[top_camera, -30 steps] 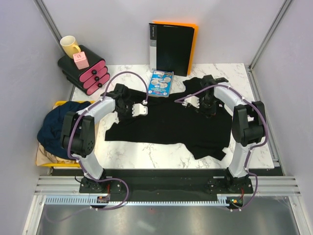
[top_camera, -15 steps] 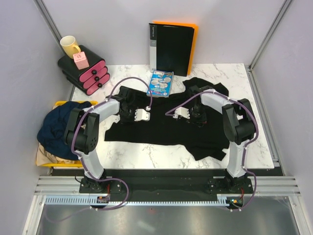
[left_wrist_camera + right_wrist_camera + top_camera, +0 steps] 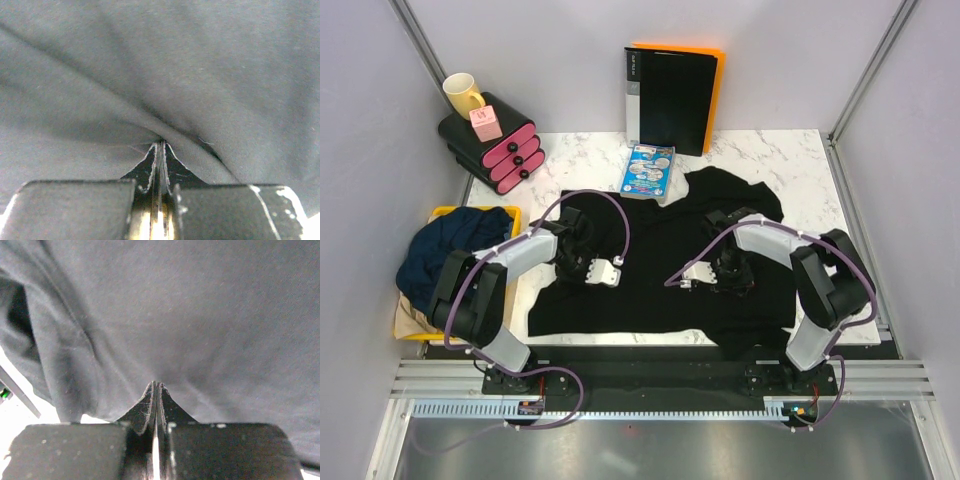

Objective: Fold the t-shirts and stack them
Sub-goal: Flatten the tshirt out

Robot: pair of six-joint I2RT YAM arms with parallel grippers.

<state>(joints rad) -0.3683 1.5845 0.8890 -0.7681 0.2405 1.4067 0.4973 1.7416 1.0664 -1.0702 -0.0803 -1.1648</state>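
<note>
Marble desk (image 3: 790, 150) carries the black tee (image 3: 660, 240), spread nearly flat across its middle. My left pincer (image 3: 161, 150) is clamped tight on a pucker of that cloth toward its left side. My right pincer (image 3: 155, 390) is closed on it toward the right. Off the desk's left edge lies the navy tee (image 3: 450, 250), heaped.

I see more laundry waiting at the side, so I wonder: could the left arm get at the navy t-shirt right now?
Probably not yet: the left arm has its jaws clamped on the black t-shirt. Nothing seems to stand between it and the navy t-shirt, though.
</note>
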